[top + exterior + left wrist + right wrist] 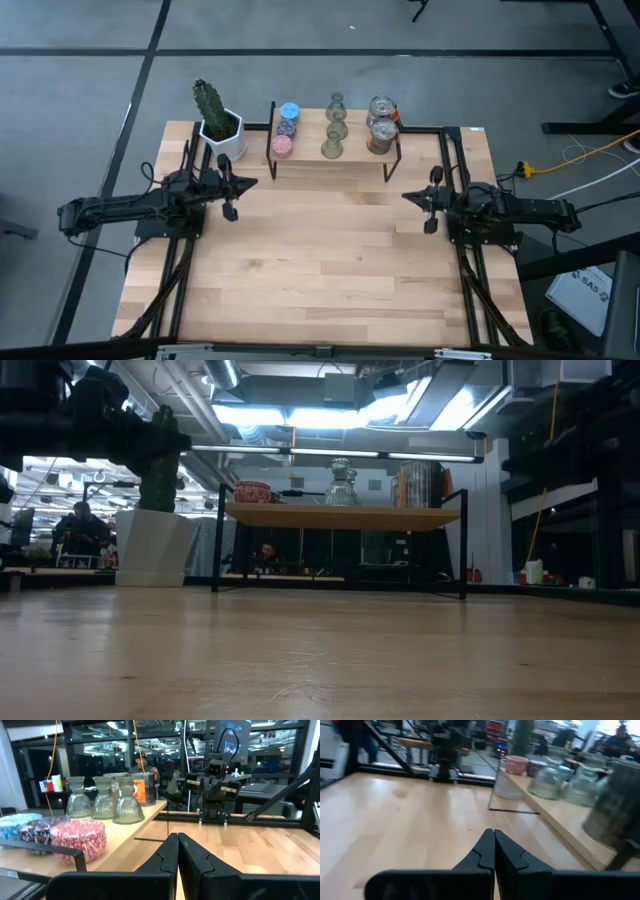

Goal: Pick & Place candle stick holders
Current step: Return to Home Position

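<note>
The candle stick holders stand on a low wooden shelf [335, 160] with black legs at the table's far middle: three round ones, blue [290, 111], dark speckled [287, 127] and pink [282, 146], at the shelf's left; three olive-green flared ones [334, 126] in the middle; two silvery cups [382, 128] at the right. They also show in the left wrist view [79, 836]. My left gripper [232, 198] is shut and empty at the table's left. My right gripper [428, 211] is shut and empty at the right.
A white pot with a green cactus [216, 115] stands on the table's far left corner, beside the shelf. The wooden table [320, 280] stretches bare between and in front of the arms. People show in the room behind, in the low view [82, 530].
</note>
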Controlling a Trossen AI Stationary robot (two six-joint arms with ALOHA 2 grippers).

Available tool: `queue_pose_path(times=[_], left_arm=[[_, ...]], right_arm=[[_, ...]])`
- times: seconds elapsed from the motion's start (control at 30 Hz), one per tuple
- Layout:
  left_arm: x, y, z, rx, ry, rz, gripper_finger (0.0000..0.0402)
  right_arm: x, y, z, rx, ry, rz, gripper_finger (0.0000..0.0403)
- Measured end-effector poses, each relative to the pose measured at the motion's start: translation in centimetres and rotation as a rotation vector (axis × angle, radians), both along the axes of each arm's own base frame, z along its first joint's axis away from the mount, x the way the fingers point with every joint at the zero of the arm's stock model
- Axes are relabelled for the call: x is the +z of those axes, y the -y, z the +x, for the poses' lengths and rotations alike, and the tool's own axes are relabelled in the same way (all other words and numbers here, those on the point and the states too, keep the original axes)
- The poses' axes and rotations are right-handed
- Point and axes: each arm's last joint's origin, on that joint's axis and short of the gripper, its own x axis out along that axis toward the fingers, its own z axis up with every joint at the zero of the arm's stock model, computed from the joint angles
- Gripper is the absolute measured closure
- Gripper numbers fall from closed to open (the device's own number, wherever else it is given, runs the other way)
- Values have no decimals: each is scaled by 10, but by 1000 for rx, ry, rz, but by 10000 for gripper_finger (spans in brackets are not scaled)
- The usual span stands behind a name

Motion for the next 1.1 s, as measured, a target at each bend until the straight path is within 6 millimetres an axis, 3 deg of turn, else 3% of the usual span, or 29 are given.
queue_pose_path(times=[1.1], left_arm=[[2, 1, -3, -21, 25, 12, 400]], right_arm=[[0, 1, 0, -38, -2, -4, 402]])
